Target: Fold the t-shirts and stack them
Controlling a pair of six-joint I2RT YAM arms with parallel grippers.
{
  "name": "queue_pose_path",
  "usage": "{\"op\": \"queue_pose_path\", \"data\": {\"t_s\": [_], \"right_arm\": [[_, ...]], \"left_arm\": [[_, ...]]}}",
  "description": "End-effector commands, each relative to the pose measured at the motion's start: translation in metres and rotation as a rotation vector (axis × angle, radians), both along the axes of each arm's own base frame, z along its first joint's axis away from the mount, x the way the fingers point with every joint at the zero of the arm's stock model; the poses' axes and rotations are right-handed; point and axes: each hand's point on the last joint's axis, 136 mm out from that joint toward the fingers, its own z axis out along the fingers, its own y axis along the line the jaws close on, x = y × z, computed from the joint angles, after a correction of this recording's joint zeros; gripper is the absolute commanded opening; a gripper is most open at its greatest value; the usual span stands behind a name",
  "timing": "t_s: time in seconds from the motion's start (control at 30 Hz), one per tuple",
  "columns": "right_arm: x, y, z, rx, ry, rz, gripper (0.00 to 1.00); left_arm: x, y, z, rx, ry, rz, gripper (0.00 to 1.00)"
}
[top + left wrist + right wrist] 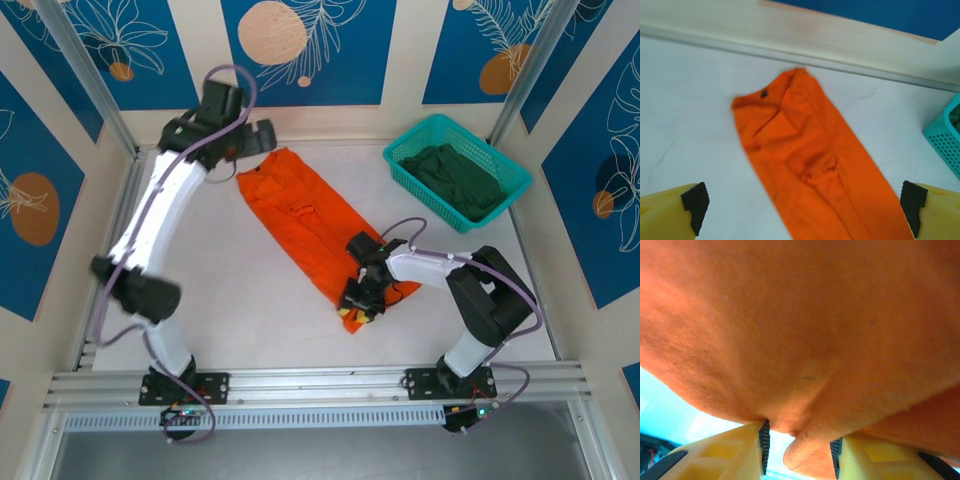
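The orange t-shirt [300,215] lies as a long narrow strip, running diagonally from far left to near right on the white table [230,270]. My left gripper [257,135] hovers open above its far end, and the left wrist view has the orange t-shirt [810,165] below and between the wide-apart yellow fingers [675,210]. My right gripper [360,300] is at the strip's near end, its jaws narrowed on a bunch of the orange cloth [800,315]. The dark green t-shirt [455,178] sits crumpled in the basket.
The teal mesh basket [410,150] stands at the far right of the table, and its corner [945,135] shows at the right edge of the left wrist view. Metal frame rails [110,230] and the back wall border the table.
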Motion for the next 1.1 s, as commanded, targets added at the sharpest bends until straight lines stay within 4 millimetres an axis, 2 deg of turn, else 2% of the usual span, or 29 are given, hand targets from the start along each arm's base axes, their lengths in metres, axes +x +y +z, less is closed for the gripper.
{"op": "queue_pose_path", "data": {"t_s": [0.0,0.13,0.27,0.4,0.5,0.57,0.63,0.77,0.87,0.93,1.07], "right_arm": [[-0.026,0.008,-0.024,-0.02,0.085,0.025,0.41],[-0.036,0.041,-0.025,0.013,0.081,0.037,0.41],[-0.052,0.103,-0.03,0.05,0.099,0.08,0.42],[-0.067,0.171,-0.029,0.054,0.097,0.129,0.42],[-0.072,0.206,-0.031,0.053,0.107,0.122,0.42],[-0.073,0.22,-0.032,0.056,0.111,0.133,0.42],[-0.066,0.228,-0.024,0.065,0.072,0.147,0.45],[-0.036,0.255,0.022,0.249,-0.058,0.24,0.49],[-0.013,0.25,0.058,0.328,-0.168,0.285,0.52],[-0.001,0.239,0.083,0.37,-0.249,0.293,0.54],[0.02,0.211,0.133,0.44,-0.404,0.274,0.59]], "left_arm": [[-0.062,0.018,-0.069,-0.009,0.217,0.094,1.0],[-0.125,0.033,-0.098,-0.056,0.32,0.144,1.0],[-0.175,0.056,-0.12,-0.04,0.404,0.203,1.0],[-0.205,0.074,-0.134,0.005,0.465,0.231,1.0],[-0.215,0.083,-0.143,0.059,0.498,0.227,1.0],[-0.215,0.085,-0.149,0.081,0.51,0.215,1.0],[-0.21,0.087,-0.154,0.087,0.517,0.213,1.0],[-0.193,0.089,-0.163,0.018,0.528,0.202,1.0],[-0.167,0.089,-0.161,-0.122,0.479,0.192,1.0],[-0.145,0.089,-0.162,-0.178,0.458,0.17,1.0],[-0.108,0.072,-0.169,-0.222,0.501,0.08,0.98]]}}
